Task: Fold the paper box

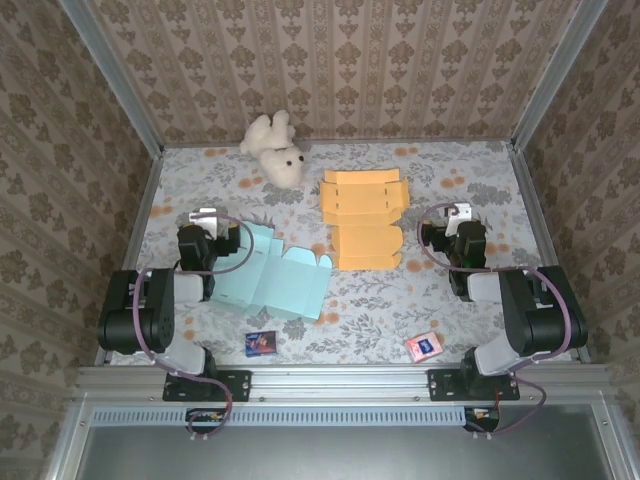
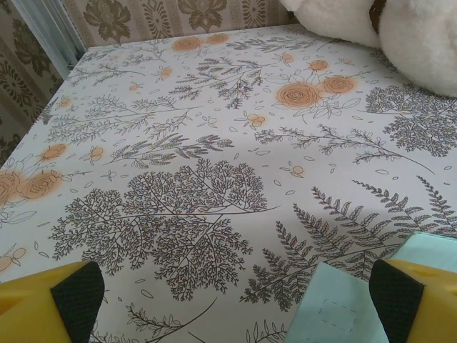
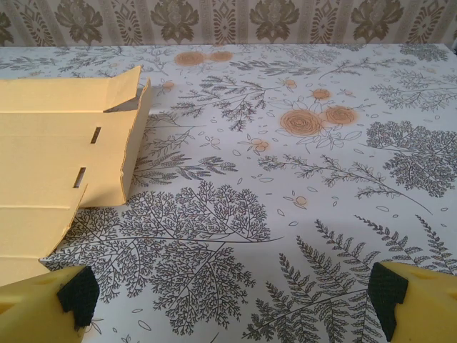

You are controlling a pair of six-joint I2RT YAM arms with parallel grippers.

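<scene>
Two unfolded paper boxes lie flat on the flowered table. The orange paper box (image 1: 364, 214) is in the middle, and its right edge shows in the right wrist view (image 3: 57, 164). The light blue paper box (image 1: 271, 276) lies left of centre, a corner of it (image 2: 335, 307) under my left gripper's right finger. My left gripper (image 1: 205, 224) (image 2: 235, 307) stands open at the blue box's left edge, holding nothing. My right gripper (image 1: 455, 220) (image 3: 232, 300) is open over bare cloth to the right of the orange box, apart from it.
A white teddy bear (image 1: 275, 148) (image 2: 400, 36) lies at the back, left of centre. Two small cards (image 1: 260, 343) (image 1: 423, 346) rest near the front edge. Patterned walls and metal rails enclose the table (image 1: 480, 170) on three sides.
</scene>
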